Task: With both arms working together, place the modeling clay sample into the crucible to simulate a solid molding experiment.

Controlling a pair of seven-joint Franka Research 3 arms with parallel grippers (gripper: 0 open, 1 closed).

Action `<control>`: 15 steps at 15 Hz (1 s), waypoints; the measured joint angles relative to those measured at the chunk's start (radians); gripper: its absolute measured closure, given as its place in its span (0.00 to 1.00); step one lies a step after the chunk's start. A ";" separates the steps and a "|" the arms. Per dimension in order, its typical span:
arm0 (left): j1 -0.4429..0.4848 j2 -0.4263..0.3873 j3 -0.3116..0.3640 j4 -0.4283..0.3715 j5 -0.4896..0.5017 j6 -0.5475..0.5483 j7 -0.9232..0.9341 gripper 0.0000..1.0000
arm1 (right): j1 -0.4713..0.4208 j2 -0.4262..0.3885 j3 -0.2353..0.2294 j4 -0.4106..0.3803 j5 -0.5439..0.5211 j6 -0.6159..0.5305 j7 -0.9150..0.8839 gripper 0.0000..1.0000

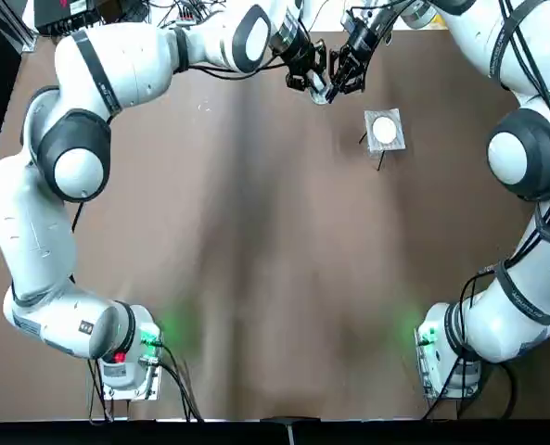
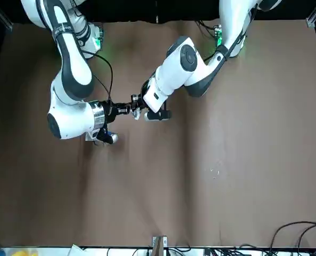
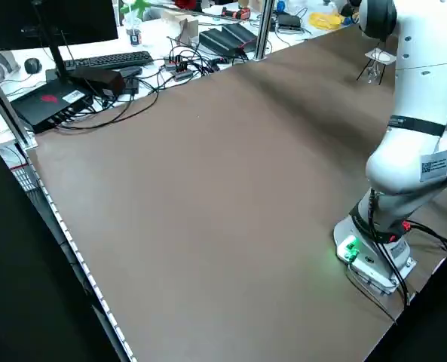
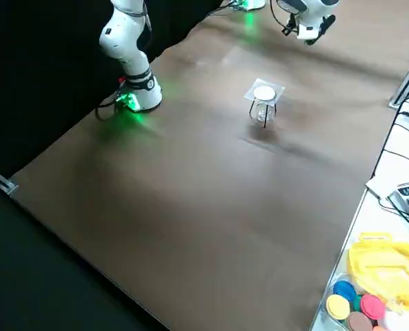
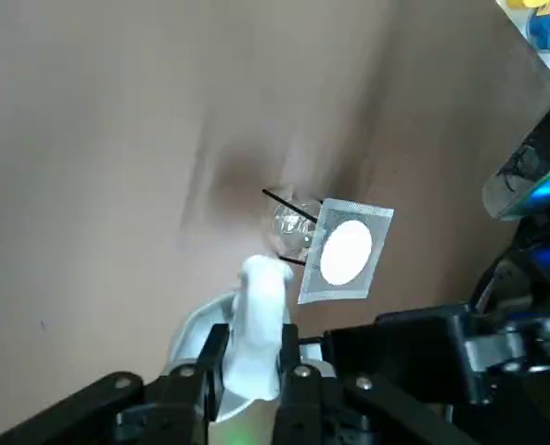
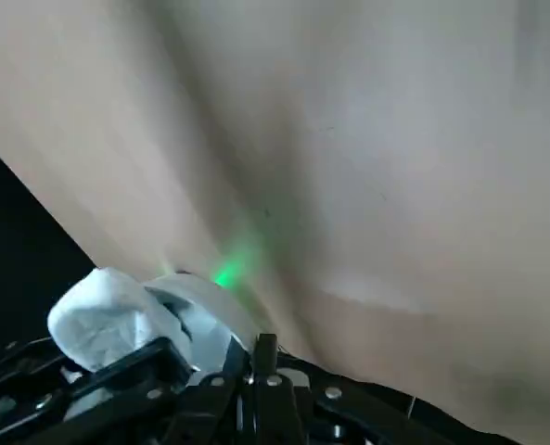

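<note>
Brown tabletop (image 1: 256, 278): left pincer (image 5: 254, 334) holds whitish, lumpy clay (image 5: 262, 301), right pincer (image 6: 217, 341) cup (image 6: 215, 309).

Whites, Black and Green over a Brown Counter

The counter (image 1: 256, 278) is plain brown. White covers both arms, the left (image 1: 33, 222) and the right (image 1: 534, 269), with black bands and dark grey joints. Green light glows at their bases. The mesh square (image 5: 367, 222) is grey, its round centre (image 5: 346, 252) plain white. The modeling clay sample (image 5: 259, 324) is whitish; the crucible (image 6: 214, 311) is white. Lids (image 4: 338, 307) show yellow, blue, pink and brown beside a bright yellow bag (image 4: 383, 265).
</note>
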 joint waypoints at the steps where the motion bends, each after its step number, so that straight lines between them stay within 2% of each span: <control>1: -0.001 0.001 0.000 0.000 0.000 0.000 0.000 0.71 | 0.000 0.000 0.000 0.001 0.004 0.000 0.000 0.94; 5: -0.005 0.003 0.000 -0.001 0.000 0.000 0.000 0.69 | 0.000 0.000 -0.001 0.001 0.008 0.002 0.000 0.94; 7: -0.005 0.003 0.001 -0.001 0.001 -0.001 0.000 0.61 | 0.000 0.000 -0.002 0.001 0.008 0.002 0.000 0.94; 8: -0.004 0.003 0.002 -0.003 0.002 -0.003 0.000 0.53 | -0.002 0.000 -0.003 0.002 0.009 0.003 0.000 0.94; 11: -0.004 0.005 0.003 -0.002 0.002 0.001 0.000 0.45 | -0.002 0.000 -0.004 0.006 0.015 0.006 -0.002 0.94; 15: -0.003 0.005 0.003 0.001 0.002 0.004 0.000 0.44 | -0.004 -0.001 -0.004 0.010 0.017 0.009 -0.005 0.94</control>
